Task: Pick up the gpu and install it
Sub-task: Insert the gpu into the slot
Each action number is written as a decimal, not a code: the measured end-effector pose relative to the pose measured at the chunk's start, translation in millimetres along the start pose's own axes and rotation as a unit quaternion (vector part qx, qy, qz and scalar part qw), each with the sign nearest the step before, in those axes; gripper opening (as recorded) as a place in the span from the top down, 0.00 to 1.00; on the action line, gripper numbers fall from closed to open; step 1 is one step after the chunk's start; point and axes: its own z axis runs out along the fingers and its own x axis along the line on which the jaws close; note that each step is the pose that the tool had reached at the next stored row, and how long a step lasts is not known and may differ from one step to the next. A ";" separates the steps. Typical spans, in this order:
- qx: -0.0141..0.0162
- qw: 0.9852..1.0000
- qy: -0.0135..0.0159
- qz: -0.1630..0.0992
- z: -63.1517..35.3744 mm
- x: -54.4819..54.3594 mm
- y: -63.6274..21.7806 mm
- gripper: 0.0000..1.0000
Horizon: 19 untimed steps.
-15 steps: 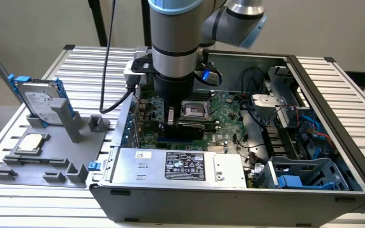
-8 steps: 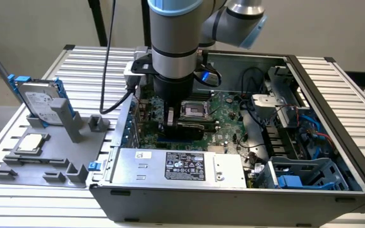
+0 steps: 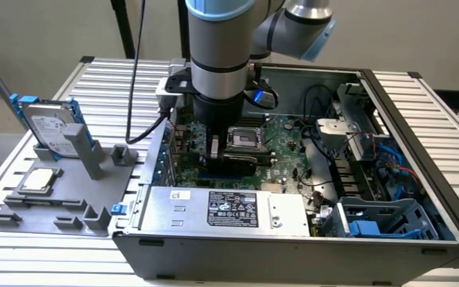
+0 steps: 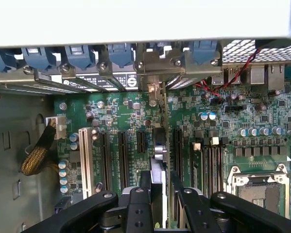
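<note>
Inside the open computer case [image 3: 421, 143], the hand [image 4: 160, 199] grips the gpu [image 4: 158, 160] edge-on above the motherboard [image 4: 262, 121].

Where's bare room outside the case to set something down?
Slatted table past the computer case, on the exterior view's right, is bare. So is the strip beyond the hard drive. Crowded: the grey fixture tray with processor chip.

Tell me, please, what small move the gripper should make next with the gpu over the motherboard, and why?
Probably a short, straight press downward. In the wrist view the gripper holds the gpu edge-on, standing upright among the expansion slots, with its bracket end near the rear slot covers. In the exterior view the arm is already low inside the computer case. Whether the card is fully seated cannot be told.
</note>
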 end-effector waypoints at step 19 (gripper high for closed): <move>-0.001 1.000 0.003 0.000 0.7 0.9 1.4 0.74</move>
